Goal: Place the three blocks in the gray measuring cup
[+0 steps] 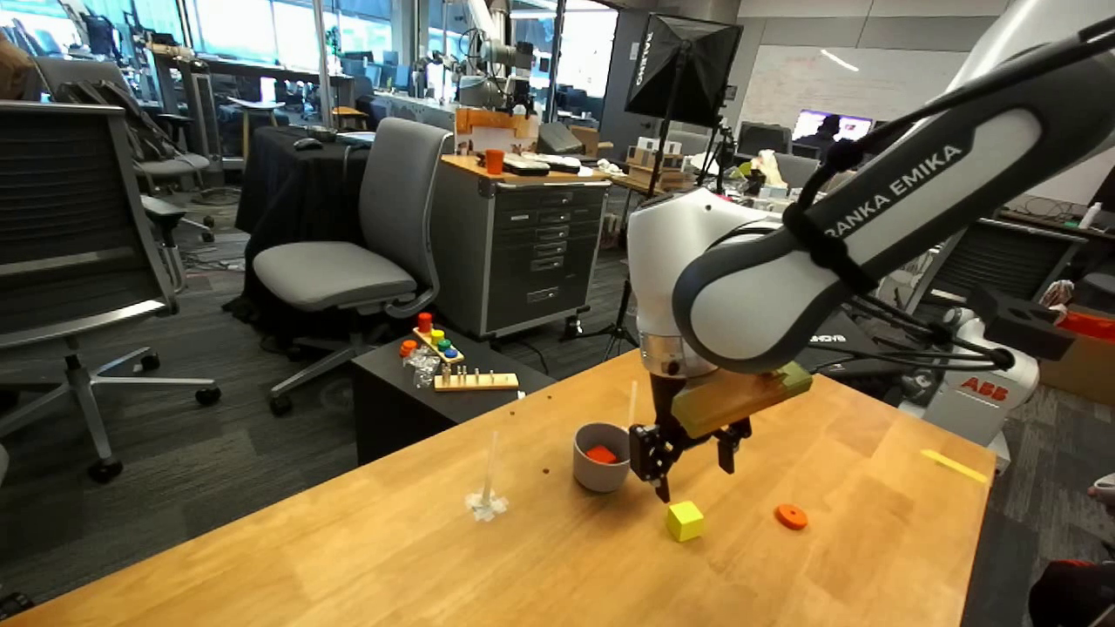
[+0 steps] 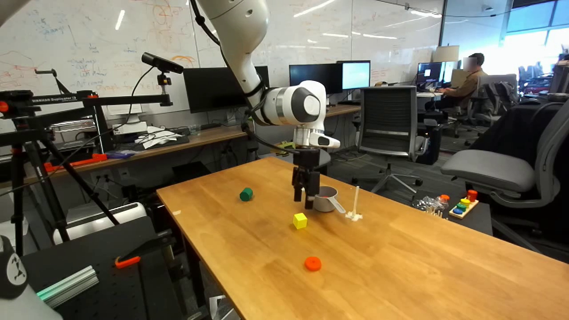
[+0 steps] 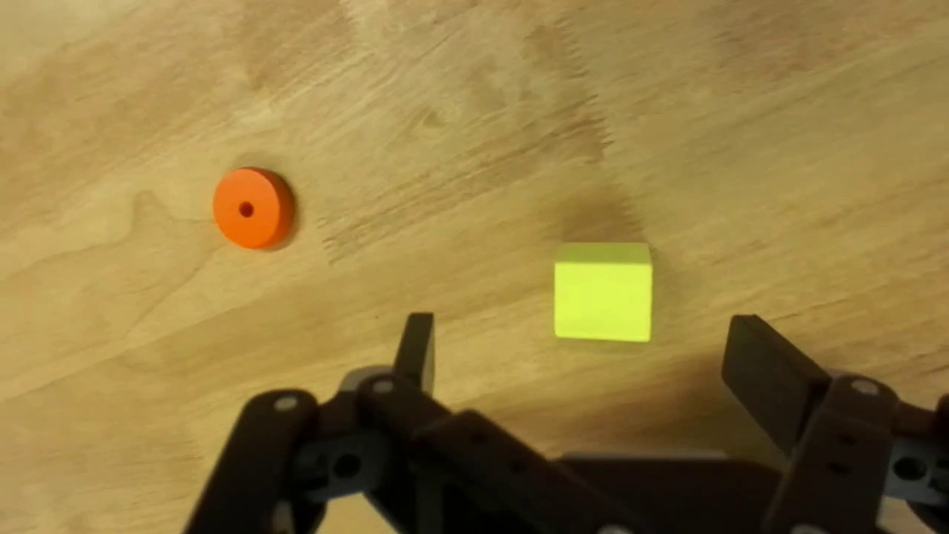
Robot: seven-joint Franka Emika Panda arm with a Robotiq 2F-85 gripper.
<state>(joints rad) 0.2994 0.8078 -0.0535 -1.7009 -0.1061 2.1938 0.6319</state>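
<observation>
The gray measuring cup [image 1: 599,477] stands on the table; it also shows in an exterior view [image 2: 323,205], its pale handle sticking out. The red block [image 1: 601,455] lies inside it. The yellow-green cube [image 1: 685,522] sits on the table near the cup; it also shows in an exterior view [image 2: 300,221] and in the wrist view [image 3: 603,297]. The round flat orange piece [image 1: 791,516] lies farther off, also in an exterior view [image 2: 313,263] and in the wrist view [image 3: 252,208]. My gripper [image 1: 696,481] is open and empty, above the table beside the cup, close to the cube. Its fingers [image 3: 583,319] are spread wider than the cube.
A thin pale stick [image 1: 491,466] stands upright on a taped base near the cup, also in an exterior view [image 2: 355,205]. A green piece [image 2: 246,194] lies on the table. A dark side table [image 1: 409,418] with toys stands beyond the table edge.
</observation>
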